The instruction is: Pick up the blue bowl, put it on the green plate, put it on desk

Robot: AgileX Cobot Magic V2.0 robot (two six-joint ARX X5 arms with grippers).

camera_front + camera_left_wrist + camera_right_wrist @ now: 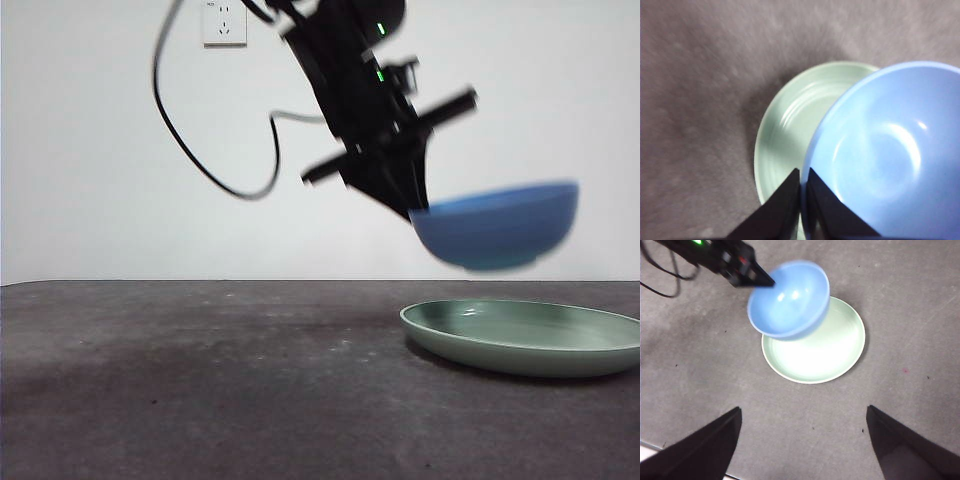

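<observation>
While the left gripper (pixel 801 200) is clamping the rim of the round medium-blue bowl (pixel 497 227) between its jaws, airborne above the shallow mint-green plate (pixel 525 337), the right gripper (pixel 802 442) is waiting, jaws apart.

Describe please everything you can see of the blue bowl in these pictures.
The blue bowl is round, medium blue, with a smooth rim and a glossy inside that shows light spots; it looks empty. It hangs in the air, slightly tilted, above the green plate and touches neither the plate nor the desk. The left gripper is shut on its rim at one side, one jaw inside the bowl and one outside. Nothing else touches it. It is a little blurred in the front view.
</observation>
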